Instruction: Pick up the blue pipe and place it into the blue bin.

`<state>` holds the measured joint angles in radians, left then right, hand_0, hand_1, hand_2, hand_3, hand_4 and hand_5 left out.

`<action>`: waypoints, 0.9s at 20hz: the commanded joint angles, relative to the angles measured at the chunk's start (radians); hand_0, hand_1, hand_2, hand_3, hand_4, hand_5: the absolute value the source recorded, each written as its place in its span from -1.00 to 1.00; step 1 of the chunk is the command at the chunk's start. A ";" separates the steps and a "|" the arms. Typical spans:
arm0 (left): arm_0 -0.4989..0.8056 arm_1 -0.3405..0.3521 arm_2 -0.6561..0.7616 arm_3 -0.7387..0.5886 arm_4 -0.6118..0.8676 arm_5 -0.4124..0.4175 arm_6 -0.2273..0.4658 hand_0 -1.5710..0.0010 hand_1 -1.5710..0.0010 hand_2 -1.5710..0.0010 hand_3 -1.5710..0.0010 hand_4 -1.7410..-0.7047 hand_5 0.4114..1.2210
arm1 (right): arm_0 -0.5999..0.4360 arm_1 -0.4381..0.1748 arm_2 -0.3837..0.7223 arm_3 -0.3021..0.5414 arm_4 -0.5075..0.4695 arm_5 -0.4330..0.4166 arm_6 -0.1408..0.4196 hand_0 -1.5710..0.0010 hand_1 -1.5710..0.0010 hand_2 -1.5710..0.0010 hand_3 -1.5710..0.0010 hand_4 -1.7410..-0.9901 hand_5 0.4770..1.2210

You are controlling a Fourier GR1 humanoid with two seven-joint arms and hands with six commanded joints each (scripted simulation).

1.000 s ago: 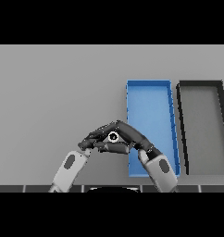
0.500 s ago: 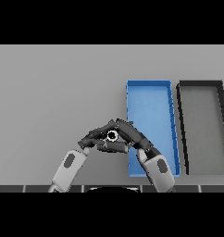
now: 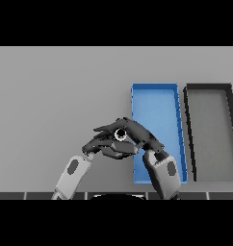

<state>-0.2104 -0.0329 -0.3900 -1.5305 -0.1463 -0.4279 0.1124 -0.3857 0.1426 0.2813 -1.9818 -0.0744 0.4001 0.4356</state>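
The pipe shows only as a small pale ring, seen end-on, just left of the blue bin. My right hand reaches leftward from the bin's near left edge, with fingers and thumb curled round the pipe. My left hand lies right beneath and to the left of it, fingers relaxed, pressed close against the right hand's fingers. The rest of the pipe's body is hidden by the hands. The right forearm covers the bin's near edge, right of its middle.
A black bin stands to the right of the blue one, the two side by side. The grey table spreads to the left and toward the back.
The ring and both hands have shifted slightly up the view and a little toward the blue bin. The grasp looks the same.
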 commanded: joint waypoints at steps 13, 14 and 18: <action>0.031 0.027 0.002 -0.045 0.004 -0.004 -0.017 1.00 1.00 1.00 1.00 0.53 -0.86 | -0.413 -0.213 -0.451 0.059 -0.217 -0.221 0.171 -1.00 -1.00 -1.00 -1.00 -0.35 1.00; 0.031 0.036 0.011 -0.054 0.012 -0.007 -0.011 1.00 1.00 1.00 1.00 0.53 -0.86 | -0.399 -0.225 -0.470 0.062 -0.192 -0.223 0.173 -1.00 -1.00 -1.00 -1.00 -0.35 1.00; 0.033 0.034 0.011 -0.063 0.019 -0.006 0.011 1.00 1.00 1.00 1.00 0.53 -0.85 | -0.313 -0.269 -0.524 0.107 -0.146 -0.240 0.174 -1.00 -1.00 -1.00 -1.00 -0.36 1.00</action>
<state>-0.1774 0.0003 -0.3789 -1.5941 -0.1271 -0.4343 0.1219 -0.6981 -0.1264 -0.2428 -1.8745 -0.2180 0.1621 0.6095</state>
